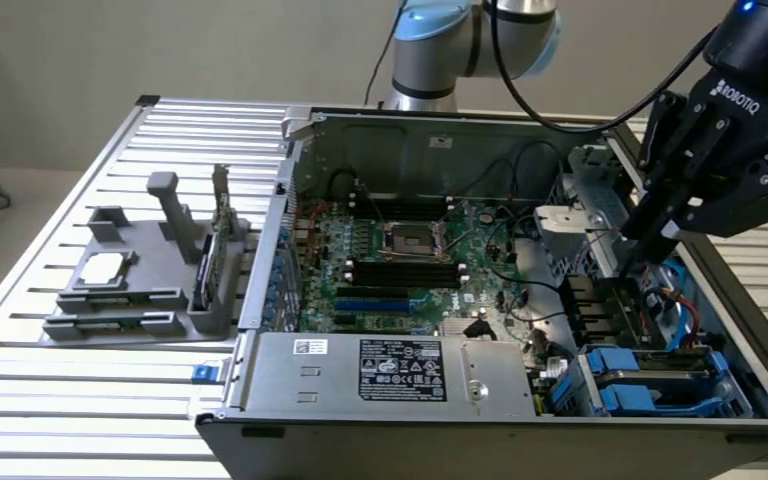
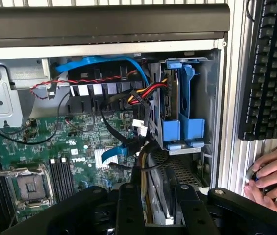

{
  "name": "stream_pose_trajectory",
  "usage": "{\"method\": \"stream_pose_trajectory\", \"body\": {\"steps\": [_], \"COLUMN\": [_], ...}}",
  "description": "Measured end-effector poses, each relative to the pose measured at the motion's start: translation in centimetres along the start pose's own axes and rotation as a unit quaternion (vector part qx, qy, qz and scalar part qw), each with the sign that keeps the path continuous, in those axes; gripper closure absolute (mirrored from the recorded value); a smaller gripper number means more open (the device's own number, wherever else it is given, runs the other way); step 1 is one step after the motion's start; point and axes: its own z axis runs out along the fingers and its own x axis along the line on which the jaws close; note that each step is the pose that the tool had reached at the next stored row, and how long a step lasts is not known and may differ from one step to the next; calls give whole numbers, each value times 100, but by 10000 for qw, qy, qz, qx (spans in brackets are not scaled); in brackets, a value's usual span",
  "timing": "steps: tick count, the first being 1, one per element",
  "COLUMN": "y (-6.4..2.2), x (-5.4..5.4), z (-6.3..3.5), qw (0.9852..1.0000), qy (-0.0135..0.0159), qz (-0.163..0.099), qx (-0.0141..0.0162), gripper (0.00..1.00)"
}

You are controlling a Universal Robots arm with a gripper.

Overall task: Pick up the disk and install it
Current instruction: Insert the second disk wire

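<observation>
Fingers clamp disk edge-on amid cables, nr blue drive bay.

open computer case, green motherboard, black keyboard, grey fixture tray

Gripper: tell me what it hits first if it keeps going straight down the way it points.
Likely the drive bay inside the case, just under the gripper. In the wrist view a metal disk sits edge-on between the fingers, so that would touch first; depth is unclear.
</observation>
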Motion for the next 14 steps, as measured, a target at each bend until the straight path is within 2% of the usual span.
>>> {"method": "stream_pose_trajectory", "body": {"steps": [4, 7, 9, 11, 13, 14], "y": [-48, -85, -113, -143, -176, -195], "x": [70, 115, 140, 154, 164, 169], "z": [8, 13, 17, 23, 30, 34], "qw": [9997, 9991, 9985, 9977, 9968, 9962], "qy": [-62, -139, -217, -312, -416, -478], "qz": [42, 79, 106, 132, 156, 169], "qx": [-214, -383, -495, -587, -670, -709], "gripper": [68, 68, 68, 68, 68, 68]}}
